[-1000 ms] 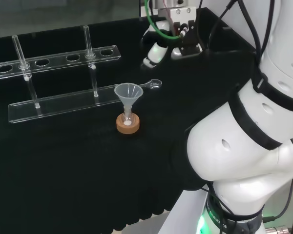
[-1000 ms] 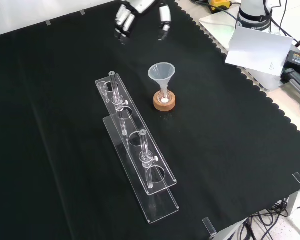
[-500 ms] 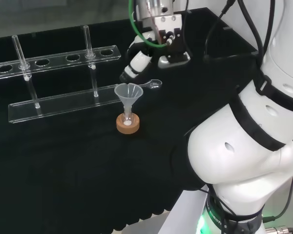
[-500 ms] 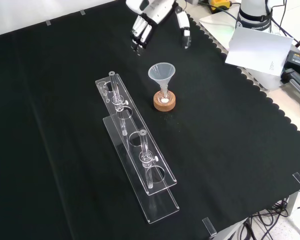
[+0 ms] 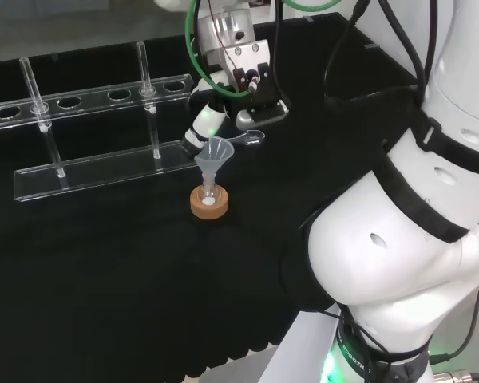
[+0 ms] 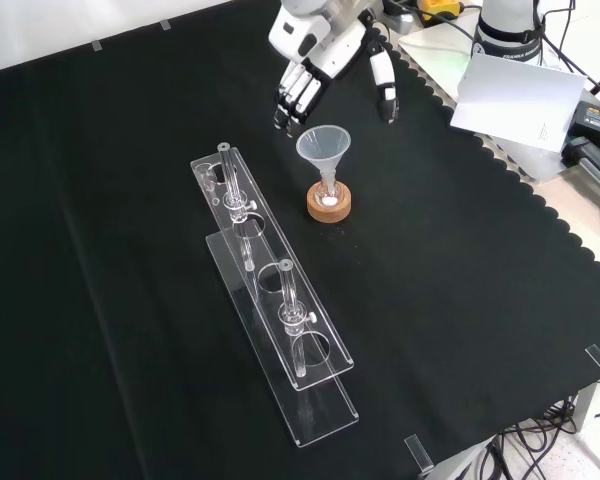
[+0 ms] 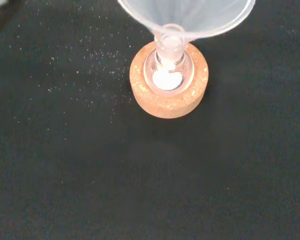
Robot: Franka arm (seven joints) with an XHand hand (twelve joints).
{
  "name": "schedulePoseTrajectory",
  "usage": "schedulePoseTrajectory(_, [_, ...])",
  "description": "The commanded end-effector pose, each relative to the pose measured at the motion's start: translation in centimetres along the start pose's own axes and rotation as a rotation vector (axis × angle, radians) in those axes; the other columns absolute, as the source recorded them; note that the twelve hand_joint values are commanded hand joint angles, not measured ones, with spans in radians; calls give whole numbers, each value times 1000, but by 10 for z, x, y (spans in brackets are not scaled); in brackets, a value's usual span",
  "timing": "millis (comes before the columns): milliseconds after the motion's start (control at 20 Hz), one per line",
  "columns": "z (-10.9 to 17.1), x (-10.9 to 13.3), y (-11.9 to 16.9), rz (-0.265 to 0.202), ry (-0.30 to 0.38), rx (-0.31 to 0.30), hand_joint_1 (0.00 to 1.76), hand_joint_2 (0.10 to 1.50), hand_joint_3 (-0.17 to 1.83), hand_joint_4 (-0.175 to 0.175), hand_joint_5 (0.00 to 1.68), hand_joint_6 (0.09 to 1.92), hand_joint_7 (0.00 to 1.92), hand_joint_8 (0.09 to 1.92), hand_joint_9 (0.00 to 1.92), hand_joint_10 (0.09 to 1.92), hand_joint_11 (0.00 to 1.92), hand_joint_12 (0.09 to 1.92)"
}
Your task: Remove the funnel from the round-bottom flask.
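The hand (image 6: 325,60) has come down from the cloth's far edge in the front view and now hovers just behind the funnel (image 6: 324,150), fingers spread and relaxed, holding nothing. The funnel still sits upright in the small round-bottom flask (image 7: 167,75) on its cork ring (image 6: 329,205), with a little white powder in the flask's bottom.

- The bench was seen from behind the arm in the head view.
- It was seen from the front, high up.
- The cork ring (image 7: 168,80) was seen close by the wrist view.
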State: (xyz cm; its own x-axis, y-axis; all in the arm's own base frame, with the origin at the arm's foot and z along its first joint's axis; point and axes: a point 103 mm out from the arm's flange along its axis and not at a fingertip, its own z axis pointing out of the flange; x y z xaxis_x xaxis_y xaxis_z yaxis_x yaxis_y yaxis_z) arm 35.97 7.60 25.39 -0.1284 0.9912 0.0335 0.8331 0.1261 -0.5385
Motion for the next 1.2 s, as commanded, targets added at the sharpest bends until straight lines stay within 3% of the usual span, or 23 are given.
schedulePoseTrajectory(50, [9, 0, 13, 0, -22, -13, 718, 606, 180, -84, 0, 87, 0, 130, 0, 805, 222, 1516])
schedulePoseTrajectory(250, [16, -5, 23, -1, -16, 1, 761, 615, 190, -84, 0, 87, 0, 94, 0, 712, 187, 1515])
schedulePoseTrajectory(750, [32, -12, 40, 7, 5, 41, 746, 621, 198, -80, 0, 87, 0, 87, 0, 692, 175, 1519])
schedulePoseTrajectory(1200, [43, -15, 48, 9, 13, 64, 724, 623, 213, -78, 0, 87, 0, 136, 5, 844, 205, 1511])
